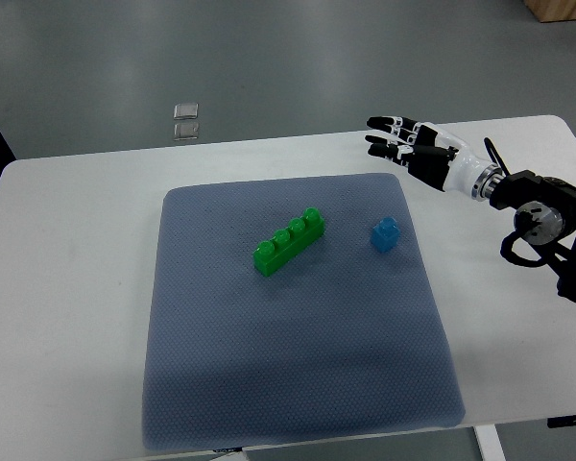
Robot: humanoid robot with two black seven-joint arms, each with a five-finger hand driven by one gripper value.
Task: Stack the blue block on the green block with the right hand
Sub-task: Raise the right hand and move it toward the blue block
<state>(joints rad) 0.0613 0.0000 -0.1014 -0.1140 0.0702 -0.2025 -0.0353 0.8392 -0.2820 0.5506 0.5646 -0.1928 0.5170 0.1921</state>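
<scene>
A long green block (289,241) with a row of studs lies diagonally near the middle of the grey-blue mat (288,365). A small blue block (384,233) stands on the mat to its right, about a block's length away. My right hand (396,138) comes in from the right edge and hovers over the table's far right part, beyond and slightly right of the blue block. Its fingers are stretched out flat and hold nothing. The left arm does not show.
The mat lies on a white table (67,288) whose far edge runs behind the hand. A small clear fitting (186,121) sits on the grey floor beyond the table. The right forearm (547,221) with its black joint hangs over the table's right edge.
</scene>
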